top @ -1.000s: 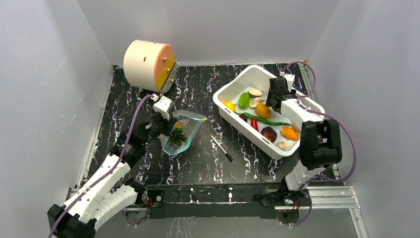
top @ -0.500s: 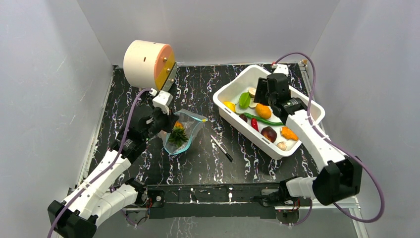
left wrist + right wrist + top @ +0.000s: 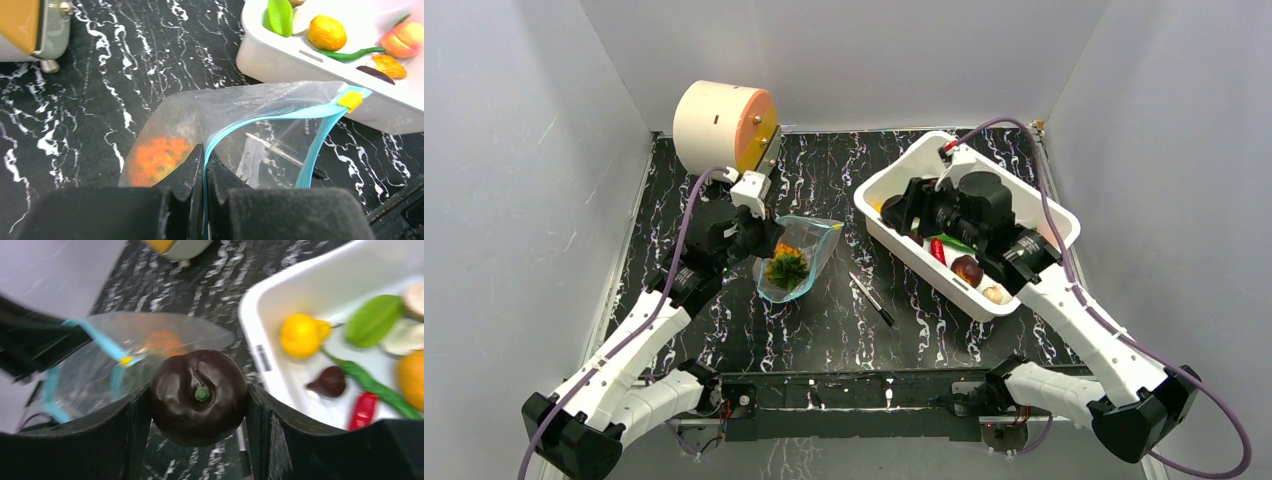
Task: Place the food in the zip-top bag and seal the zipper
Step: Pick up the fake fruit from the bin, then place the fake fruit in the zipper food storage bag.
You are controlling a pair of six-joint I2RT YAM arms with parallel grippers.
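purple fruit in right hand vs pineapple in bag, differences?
Look: the dark purple toy fruit is smooth and round; the orange toy pineapple is bumpy with a green crown. State: the fruit is clamped in the right hand, outside the clear zip-top bag; the pineapple lies inside it. Both: toy food.

Readable text: none is coming through clearly from where I am standing.
Zip-top bag point(image 3: 280, 100): a white label patch point(image 3: 252, 155) is showing through the clear plastic, but its print is staying too faint to read.
White tub point(image 3: 252, 315), sitting toward the far right corner of the table point(image 3: 824, 320): a small dark mark point(image 3: 262, 358) is showing on the long rim nearest the bag, too blurred to read.
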